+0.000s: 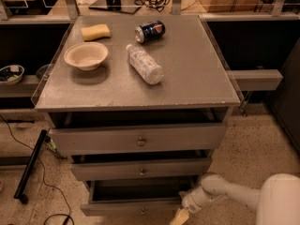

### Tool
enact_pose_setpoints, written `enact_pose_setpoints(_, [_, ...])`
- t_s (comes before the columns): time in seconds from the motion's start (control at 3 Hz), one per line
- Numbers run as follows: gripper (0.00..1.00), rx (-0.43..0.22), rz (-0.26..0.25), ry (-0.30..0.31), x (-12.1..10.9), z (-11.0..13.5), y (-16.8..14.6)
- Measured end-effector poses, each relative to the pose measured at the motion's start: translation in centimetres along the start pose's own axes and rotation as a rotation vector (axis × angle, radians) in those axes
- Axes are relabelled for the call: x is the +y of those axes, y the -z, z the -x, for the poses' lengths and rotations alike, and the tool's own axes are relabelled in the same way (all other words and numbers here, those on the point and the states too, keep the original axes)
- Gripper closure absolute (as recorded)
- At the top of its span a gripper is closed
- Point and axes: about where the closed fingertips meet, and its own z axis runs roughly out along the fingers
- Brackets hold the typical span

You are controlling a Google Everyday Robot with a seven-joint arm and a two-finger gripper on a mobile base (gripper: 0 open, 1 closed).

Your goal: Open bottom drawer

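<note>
Grey metal for the bottom drawer (pixel 123 207), lowest of three, standing partly out under the middle drawer (pixel 140 170). At its right end, close against the front, the gripper (pixel 182 215); impossible to tell whether apart, together or clamped. On the table (pixel 197 69) above: bowl (pixel 86 55), sponge (pixel 95 32), can (pixel 150 31) and bottle (pixel 144 63) on their sides. Speckled floor (pixel 262 139) around.

Narrow grey metal bottom drawer (pixel 126 206): whole of its front just above the view's lower edge, interior lost in shadow. Pale gripper (pixel 181 216), just beside the drawer's right front corner: tip cut by the same edge. White robot arm (pixel 276 198): leaves view at lower right.
</note>
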Motion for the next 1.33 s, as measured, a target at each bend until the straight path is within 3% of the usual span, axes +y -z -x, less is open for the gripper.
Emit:
enact_pose_setpoints(1.0, [0.89, 0.0, 0.0, 0.0, 0.0, 0.0, -0.01])
enact_pose_setpoints(1.33, [1.0, 0.0, 0.0, 0.0, 0.01, 0.0, -0.01])
